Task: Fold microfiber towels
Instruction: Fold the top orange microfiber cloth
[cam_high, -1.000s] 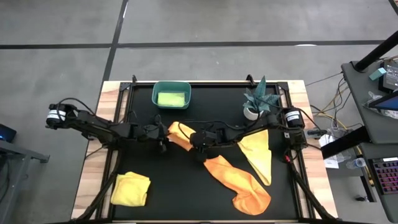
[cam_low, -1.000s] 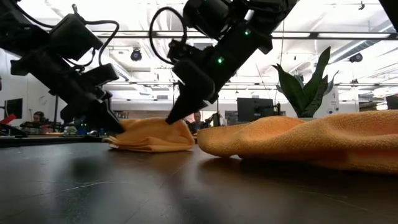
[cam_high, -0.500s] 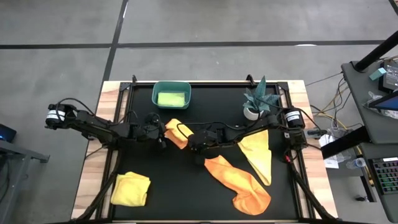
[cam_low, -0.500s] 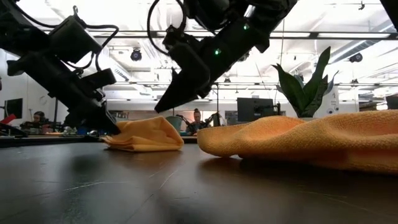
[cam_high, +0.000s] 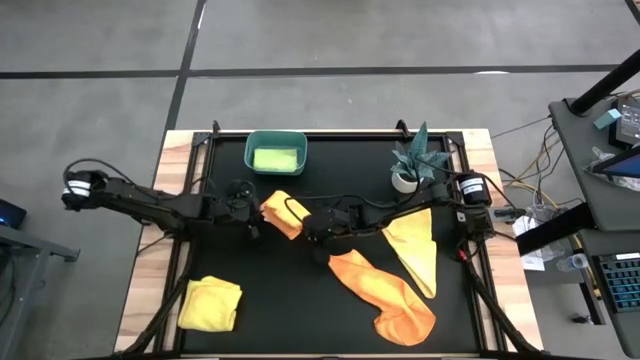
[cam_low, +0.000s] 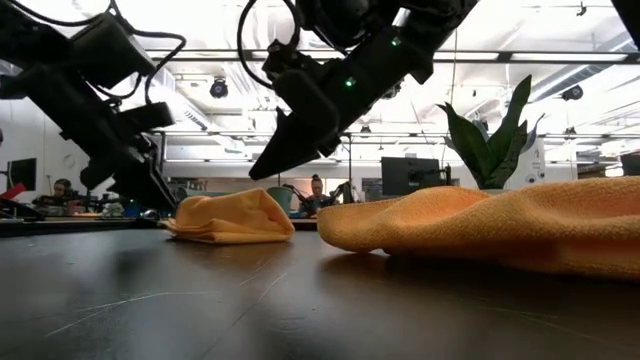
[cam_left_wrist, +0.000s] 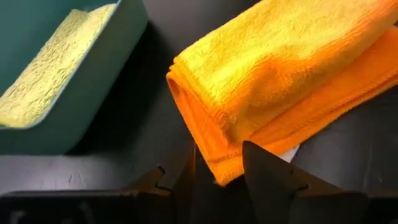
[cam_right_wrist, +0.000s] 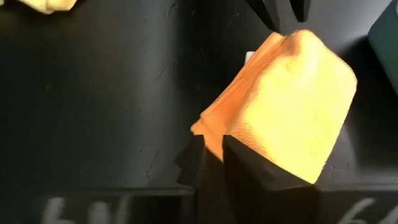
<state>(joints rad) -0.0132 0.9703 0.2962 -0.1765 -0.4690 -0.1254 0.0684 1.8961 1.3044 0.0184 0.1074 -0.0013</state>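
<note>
Both grippers have just let go of the folded orange towel (cam_high: 281, 213), which now lies free at the high view's centre, just below the teal bin (cam_high: 275, 153). The left gripper (cam_high: 247, 207) has backed off leftward with its fingers narrowly parted and empty. The right gripper (cam_high: 308, 228) hangs just right of the towel, its fingers barely apart. This fold looks finished. The bin holds one lime green towel (cam_high: 275, 158).

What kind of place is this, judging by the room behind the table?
Probably a robotics lab or open workshop: a concrete floor around the table, a side bench with loose cables, and, in the low view, monitors and a seated person under ceiling lights.
</note>
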